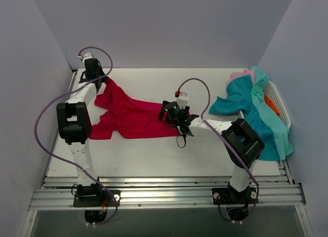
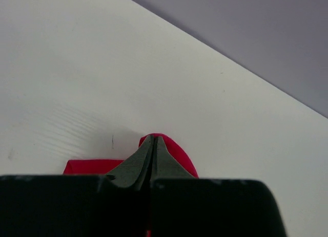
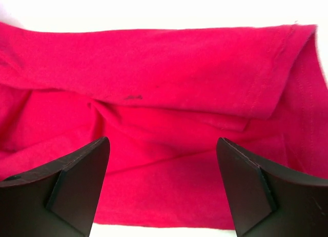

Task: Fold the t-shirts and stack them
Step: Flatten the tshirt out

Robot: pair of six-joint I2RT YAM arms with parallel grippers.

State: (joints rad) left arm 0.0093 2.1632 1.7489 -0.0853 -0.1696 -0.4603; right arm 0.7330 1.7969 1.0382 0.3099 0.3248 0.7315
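A crimson red t-shirt lies crumpled on the white table, stretched from the far left toward the middle. My left gripper is shut on its far left corner; the left wrist view shows red cloth pinched between the closed fingers. My right gripper is open, low over the shirt's right edge; the right wrist view shows red fabric between and beyond the spread fingers. Teal t-shirts and a pale pink one hang over the basket at the right.
A white slotted basket stands at the right edge of the table under the teal pile, with something orange inside. Purple walls enclose the table on three sides. Purple cables loop from both arms.
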